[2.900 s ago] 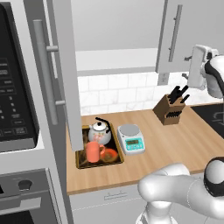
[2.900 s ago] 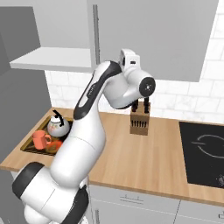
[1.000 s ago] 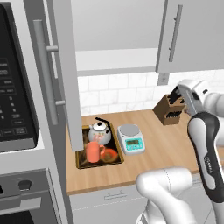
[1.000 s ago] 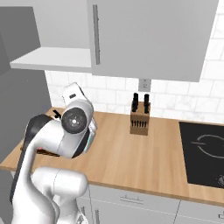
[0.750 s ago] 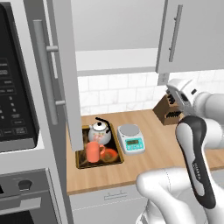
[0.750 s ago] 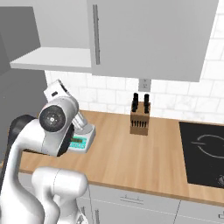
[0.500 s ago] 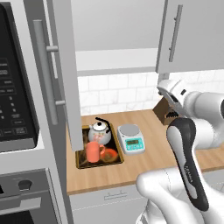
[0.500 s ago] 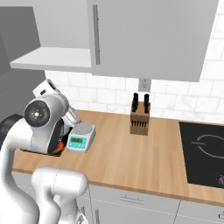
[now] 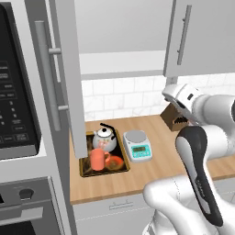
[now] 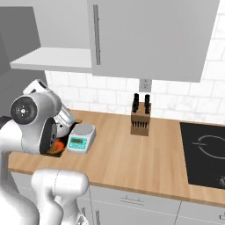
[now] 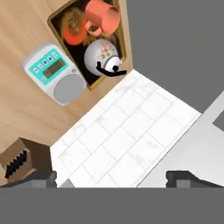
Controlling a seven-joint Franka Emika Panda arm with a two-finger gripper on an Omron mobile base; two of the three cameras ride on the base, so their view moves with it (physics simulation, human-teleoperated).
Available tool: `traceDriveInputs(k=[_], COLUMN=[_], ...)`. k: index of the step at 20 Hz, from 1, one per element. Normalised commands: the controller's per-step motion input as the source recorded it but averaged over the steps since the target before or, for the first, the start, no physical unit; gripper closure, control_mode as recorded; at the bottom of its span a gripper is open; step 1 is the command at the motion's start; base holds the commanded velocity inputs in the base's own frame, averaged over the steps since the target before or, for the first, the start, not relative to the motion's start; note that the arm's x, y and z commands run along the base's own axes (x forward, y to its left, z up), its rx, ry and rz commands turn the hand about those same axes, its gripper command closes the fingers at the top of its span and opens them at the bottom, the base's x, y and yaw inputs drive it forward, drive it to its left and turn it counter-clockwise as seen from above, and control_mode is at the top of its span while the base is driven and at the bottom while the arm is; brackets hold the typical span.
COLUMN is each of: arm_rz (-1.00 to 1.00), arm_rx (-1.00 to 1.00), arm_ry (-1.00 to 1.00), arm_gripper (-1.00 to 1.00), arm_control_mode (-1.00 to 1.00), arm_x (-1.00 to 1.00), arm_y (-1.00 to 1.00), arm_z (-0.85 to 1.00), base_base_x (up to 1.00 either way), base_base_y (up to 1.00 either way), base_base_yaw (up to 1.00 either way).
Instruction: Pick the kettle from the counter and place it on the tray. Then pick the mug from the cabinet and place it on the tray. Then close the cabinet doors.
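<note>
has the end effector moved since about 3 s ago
Yes. In the left base view the robot's hand has swung left, from the right edge to the knife block.

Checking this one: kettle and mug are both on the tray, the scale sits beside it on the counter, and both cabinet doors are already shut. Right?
Not quite. The kettle and mug are on the tray, with the scale beside it on the counter, but the left cabinet door stands open, exposing the cabinet interior. The left base view shows it.

Kettle (image 11: 101, 55) and mug (image 11: 103, 16) on tray (image 11: 53, 22)
</note>
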Motion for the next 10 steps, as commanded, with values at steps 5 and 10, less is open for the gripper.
traceDriveInputs(k=[5, 10], arm_rz=[0.00, 0.01], arm_rx=[-0.22, -0.16], arm_ry=[-0.20, -0.27], arm_gripper=[-1.00, -1.00], arm_control_mode=[-1.00, -1.00], arm_x=[-0.36, -0.29], arm_y=[0.72, 0.55], arm_z=[0.00, 0.00], base_base_x=[0.00, 0.00], base_base_y=[0.00, 0.00], base_base_yaw=[0.00, 0.00])
